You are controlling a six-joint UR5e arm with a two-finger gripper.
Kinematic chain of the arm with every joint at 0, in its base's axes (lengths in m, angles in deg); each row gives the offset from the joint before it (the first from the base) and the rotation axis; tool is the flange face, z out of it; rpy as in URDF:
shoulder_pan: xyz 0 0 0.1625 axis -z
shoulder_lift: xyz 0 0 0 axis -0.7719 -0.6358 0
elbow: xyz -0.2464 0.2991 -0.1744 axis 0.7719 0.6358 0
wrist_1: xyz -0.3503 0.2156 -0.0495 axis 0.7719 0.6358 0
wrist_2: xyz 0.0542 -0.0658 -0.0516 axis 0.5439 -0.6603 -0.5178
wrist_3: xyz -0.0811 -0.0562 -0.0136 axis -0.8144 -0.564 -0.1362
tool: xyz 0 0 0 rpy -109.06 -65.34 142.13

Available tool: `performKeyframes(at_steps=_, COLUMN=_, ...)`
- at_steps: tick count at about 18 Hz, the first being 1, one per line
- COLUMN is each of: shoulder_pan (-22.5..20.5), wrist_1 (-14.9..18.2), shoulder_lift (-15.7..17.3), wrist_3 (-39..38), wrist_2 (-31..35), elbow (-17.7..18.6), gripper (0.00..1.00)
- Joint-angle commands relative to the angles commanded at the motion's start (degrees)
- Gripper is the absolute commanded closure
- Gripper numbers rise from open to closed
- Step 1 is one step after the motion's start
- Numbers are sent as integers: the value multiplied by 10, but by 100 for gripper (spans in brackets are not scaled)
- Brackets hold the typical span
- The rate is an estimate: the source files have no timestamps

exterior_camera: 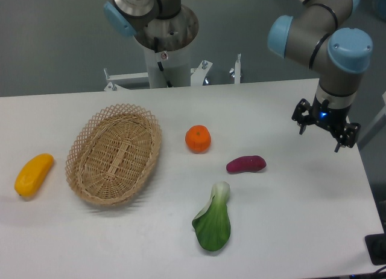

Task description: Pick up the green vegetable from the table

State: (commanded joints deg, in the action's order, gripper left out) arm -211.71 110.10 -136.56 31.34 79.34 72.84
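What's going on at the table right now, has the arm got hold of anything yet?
Nothing is held yet. The gripper hangs open and empty above the far right side of the table, well away from the green vegetable, which lies flat near the front edge, pale stem end pointing away from the camera. A purple sweet potato and an orange lie behind it, with a wicker basket and a yellow fruit off to the left.

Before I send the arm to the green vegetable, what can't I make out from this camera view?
- Underside of the green vegetable: hidden by its own leaf.
- Gripper fingertips: small and dark; they look spread.
- Arm base: cut off by the top edge.
- Dark object at the right edge: cut off, unidentifiable.
- Basket floor: looks empty.
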Motion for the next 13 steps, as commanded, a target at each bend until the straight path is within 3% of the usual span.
performKeyframes(at_steps=8, shoulder_pan=4, wrist_1=-2, shoulder_lift=2, wrist_3=-12, wrist_2=3, elbow=4, gripper=0)
performKeyframes(at_steps=13, shoulder_pan=10, wrist_1=-3, shoulder_lift=0, wrist_3=-82, wrist_2=-2, elbow=4, gripper=0)
